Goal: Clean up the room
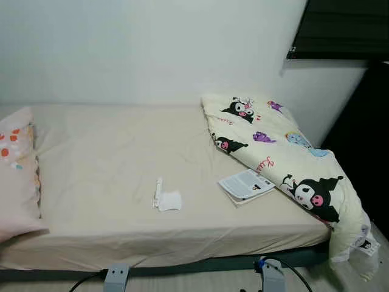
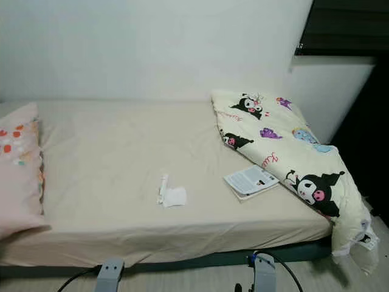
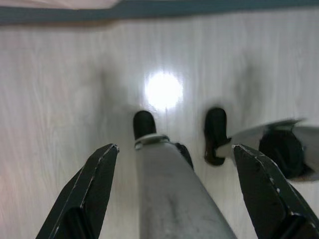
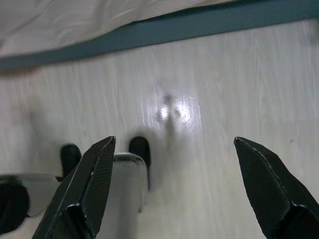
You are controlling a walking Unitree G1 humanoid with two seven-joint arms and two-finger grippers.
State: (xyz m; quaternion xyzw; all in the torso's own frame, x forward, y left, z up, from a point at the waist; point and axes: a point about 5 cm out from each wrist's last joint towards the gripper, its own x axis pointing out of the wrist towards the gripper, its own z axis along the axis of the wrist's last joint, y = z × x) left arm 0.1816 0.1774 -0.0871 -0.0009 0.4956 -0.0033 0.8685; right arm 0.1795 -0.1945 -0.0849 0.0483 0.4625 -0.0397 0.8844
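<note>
A bed [image 1: 109, 152] with a cream sheet stands before me against the white wall. On it lie a crumpled white tissue [image 1: 168, 200] with a small white stick-like piece beside it, and an open booklet [image 1: 245, 185] near the right. A cream cartoon-print quilt [image 1: 285, 158] is bunched along the bed's right side and hangs over its corner. A pink pillow [image 1: 17, 176] rests at the left end. Both arms hang low over the pale wood floor. My left gripper [image 3: 174, 189] is open, and my right gripper [image 4: 174, 189] is open, each with nothing between its fingers.
A dark window or blind [image 1: 340, 27] is at the upper right, with a dark gap beside the bed's right end. The bed's teal base [image 4: 199, 25] runs along the floor just ahead. My own wheeled base stands on the floor below the grippers.
</note>
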